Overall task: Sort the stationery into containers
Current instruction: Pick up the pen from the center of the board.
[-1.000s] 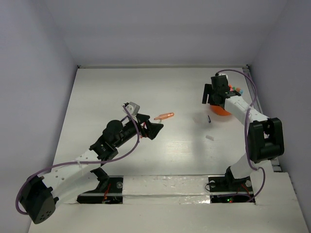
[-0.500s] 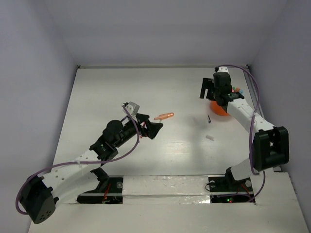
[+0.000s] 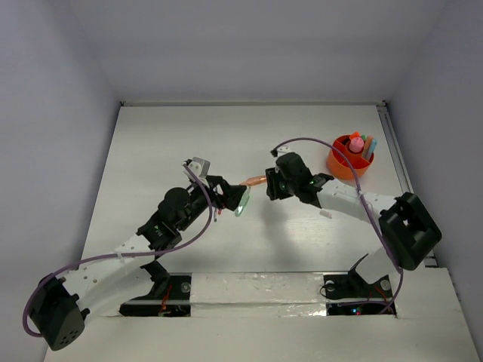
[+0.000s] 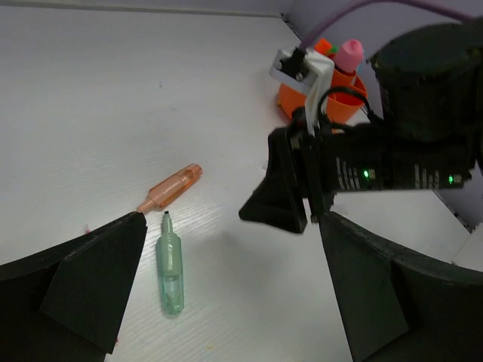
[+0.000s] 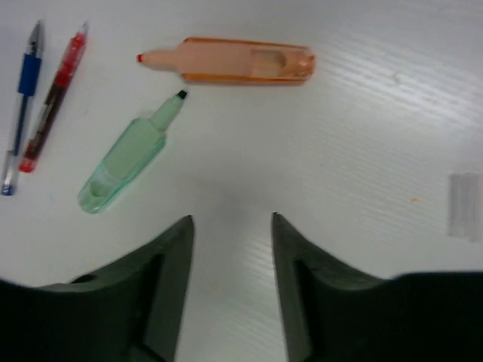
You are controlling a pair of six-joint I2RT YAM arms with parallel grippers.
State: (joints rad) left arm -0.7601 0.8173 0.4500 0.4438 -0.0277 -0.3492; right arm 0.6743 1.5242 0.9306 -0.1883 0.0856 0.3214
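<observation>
**Desk:** Where does the stationery lie?

**Photographer:** Mid-bench. An orange highlighter [image 5: 234, 60] lies just beside a green highlighter [image 5: 128, 158], whose dark tip points toward it. A red pen [image 5: 51, 98] and a blue pen [image 5: 21, 105] lie side by side close by.

**Desk:** And the container?

**Photographer:** The orange cup [image 3: 339, 167] stands near the bench's far right corner, well apart, with several items upright inside.

**Desk:** The arms?

**Photographer:** The left fingers [image 3: 232, 198] are spread wide near the green highlighter, holding nothing. The right fingers [image 3: 270, 185] are partly apart with bare bench between them, also empty, facing the left pair.
</observation>
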